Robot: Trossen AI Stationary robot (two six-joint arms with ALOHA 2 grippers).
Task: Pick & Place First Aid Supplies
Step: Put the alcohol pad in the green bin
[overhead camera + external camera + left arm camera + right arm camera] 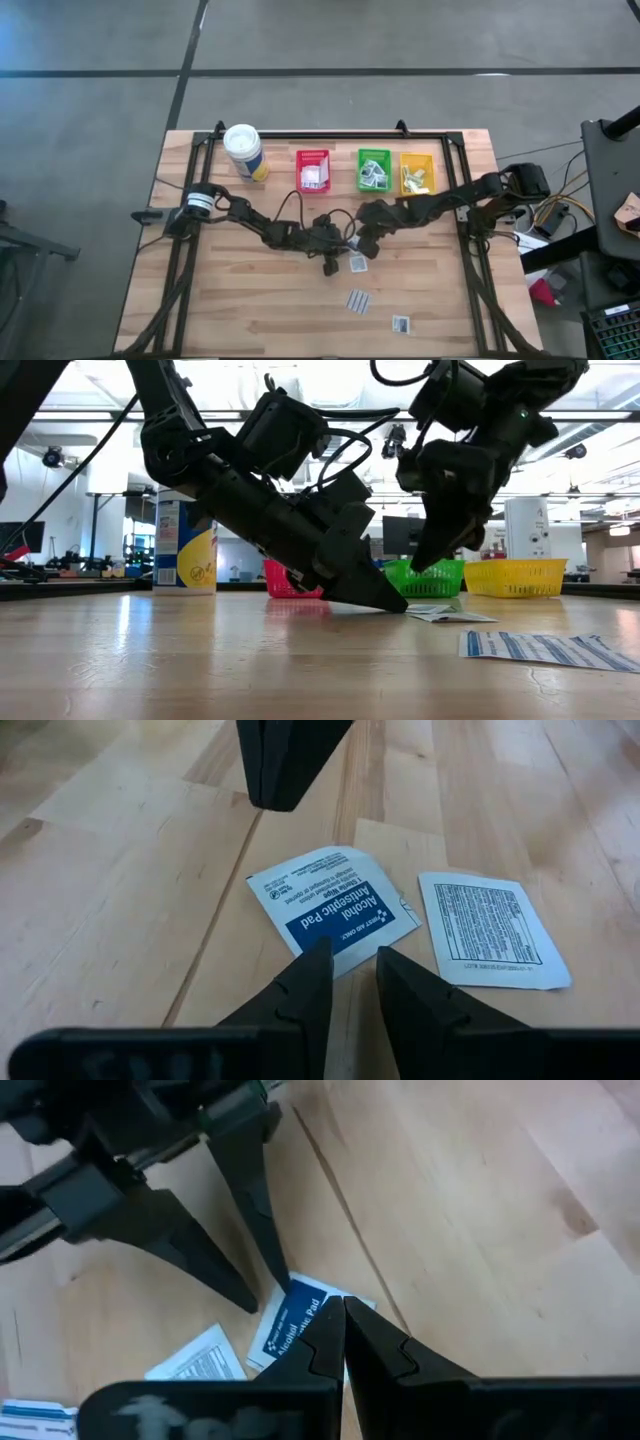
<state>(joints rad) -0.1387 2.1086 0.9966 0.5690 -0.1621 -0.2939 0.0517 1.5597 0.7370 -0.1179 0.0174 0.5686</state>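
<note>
Two small first aid packets lie flat on the wooden table: a white one with a dark-blue "Alcohol Antiseptic Pad" print [330, 910] and a white one with black print [490, 930] beside it. My left gripper [350, 952] is open and slants down low over the table, its fingertips at the blue-printed packet's [290, 1320] edge. My right gripper [342, 1302] is shut and hangs over the same packet, with its tip [420, 565] clear of the table. In the low view the left gripper [395, 603] reaches down to the tabletop by the packets [440, 612]. My left gripper comes slanting down from the table's left, its two fingertips [318, 955] apart at the blue-printed packet's edge [345, 945]. The packet lies flat on the table. Whether the fingertips touch it, I cannot tell.
At the far edge a red bin [313, 172], a green bin [374, 170] and a yellow bin [417, 173] stand in a row, with a white canister [243, 150] to their left. Toward the near edge lie a striped packet [358, 300] and another small packet [400, 323].
</note>
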